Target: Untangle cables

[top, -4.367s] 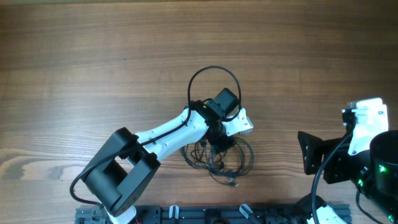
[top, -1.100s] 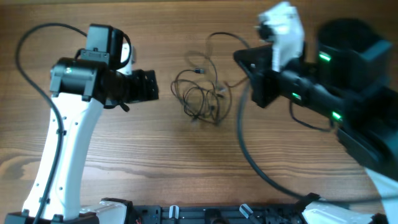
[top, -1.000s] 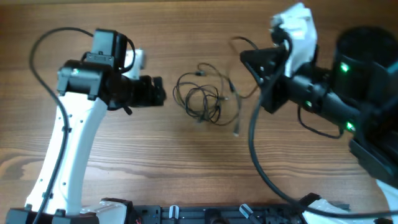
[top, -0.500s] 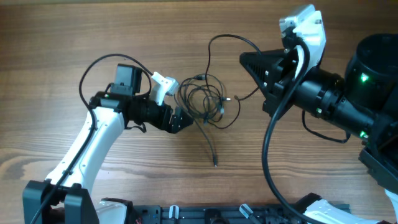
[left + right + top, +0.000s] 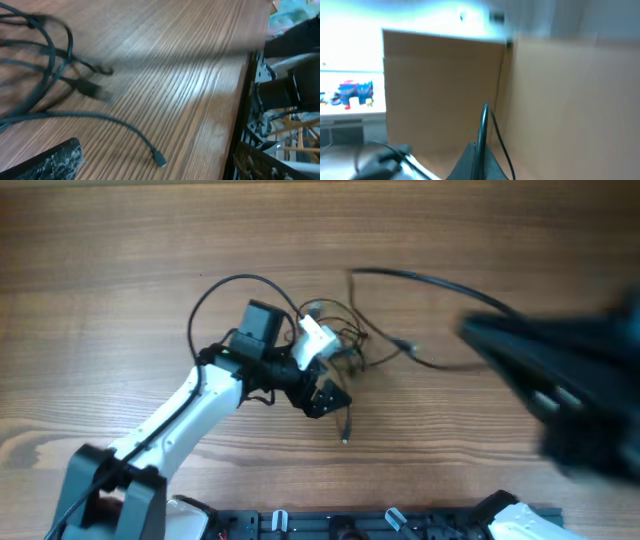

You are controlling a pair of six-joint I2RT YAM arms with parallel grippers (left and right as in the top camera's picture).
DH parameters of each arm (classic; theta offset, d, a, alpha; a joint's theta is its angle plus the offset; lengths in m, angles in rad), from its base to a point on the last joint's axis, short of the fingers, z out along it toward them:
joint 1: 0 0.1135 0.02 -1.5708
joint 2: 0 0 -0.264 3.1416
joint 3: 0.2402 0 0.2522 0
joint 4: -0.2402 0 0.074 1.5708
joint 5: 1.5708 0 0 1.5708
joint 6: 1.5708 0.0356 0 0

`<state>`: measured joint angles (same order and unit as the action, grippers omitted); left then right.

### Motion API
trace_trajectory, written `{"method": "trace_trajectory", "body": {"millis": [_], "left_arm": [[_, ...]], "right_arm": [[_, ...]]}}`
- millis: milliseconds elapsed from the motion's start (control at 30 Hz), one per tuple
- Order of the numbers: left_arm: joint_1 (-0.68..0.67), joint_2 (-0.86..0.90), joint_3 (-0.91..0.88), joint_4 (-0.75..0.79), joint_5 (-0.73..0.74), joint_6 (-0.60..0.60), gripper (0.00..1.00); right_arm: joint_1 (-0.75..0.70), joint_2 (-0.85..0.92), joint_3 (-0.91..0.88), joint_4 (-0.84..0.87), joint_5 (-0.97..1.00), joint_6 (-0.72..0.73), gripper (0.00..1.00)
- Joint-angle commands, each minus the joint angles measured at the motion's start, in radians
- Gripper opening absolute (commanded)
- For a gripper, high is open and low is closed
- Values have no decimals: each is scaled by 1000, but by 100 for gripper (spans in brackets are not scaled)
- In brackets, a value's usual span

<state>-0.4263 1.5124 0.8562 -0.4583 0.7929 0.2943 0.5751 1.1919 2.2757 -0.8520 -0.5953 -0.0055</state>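
Left-hand pincer [image 5: 325, 394], black and two-fingered at the end of its white arm, hangs low over the brown wooden table [image 5: 150, 260] with its fingers [image 5: 50, 160] spread wide and nothing between them. It sits just beside the thin black flexible cables [image 5: 340, 340], which lie in a loose knot near the middle of the surface. One free end with a small silvery plug tip [image 5: 345, 439] trails out toward the near edge, right under the open jaws.

The right pincer [image 5: 479, 150] is pressed together, and its wrist view shows a thin black strand rising from between the tips, so it appears to be pinching one of the cables. From above that arm is only a dark blur toward the right edge. A long strand [image 5: 420, 278] runs from the knot toward the far edge and then across to that blur.

The step in hand looks like pulling one cable out of the knot while the other arm gets ready to anchor the rest. The next move calls for the left jaws to come down on the knot or the trailing end and close firmly, so the right-hand pull separates the strands rather than dragging the whole bundle across the surface.
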Motion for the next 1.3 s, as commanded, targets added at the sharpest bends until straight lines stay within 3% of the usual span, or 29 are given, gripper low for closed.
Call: {"method": "trace_trajectory", "body": {"millis": [0, 133, 267, 433, 567, 700, 900, 967, 1133, 1267], "left_arm": [[-32, 59, -15, 31, 2, 12, 100], [-42, 121, -15, 80, 2, 3, 100], [-41, 171, -15, 194, -2, -98, 100], [-41, 174, -15, 267, -23, -174, 100], [-41, 174, -15, 261, -35, -199, 100], [-41, 174, -15, 251, -35, -199, 100], [-42, 174, -15, 249, -35, -199, 100], [-41, 174, -15, 241, -35, -199, 100], [-41, 174, -15, 222, -35, -199, 100], [-42, 174, -15, 214, -35, -199, 100]], "right_arm": [[-3, -27, 101, 45, -31, 12, 4], [-3, -27, 228, 63, -65, 36, 4], [-3, -27, 345, 62, -121, 63, 4], [-3, -27, 431, 12, -38, 57, 4], [-3, -27, 454, -125, 443, -54, 4], [-3, -16, 453, -245, 1154, -128, 4], [2, -16, 439, -147, 1942, -126, 4], [2, -16, 439, -100, 2029, -127, 4], [5, -1, 439, -26, 2024, -148, 5], [37, 61, 439, 180, 2004, -404, 5]]}}
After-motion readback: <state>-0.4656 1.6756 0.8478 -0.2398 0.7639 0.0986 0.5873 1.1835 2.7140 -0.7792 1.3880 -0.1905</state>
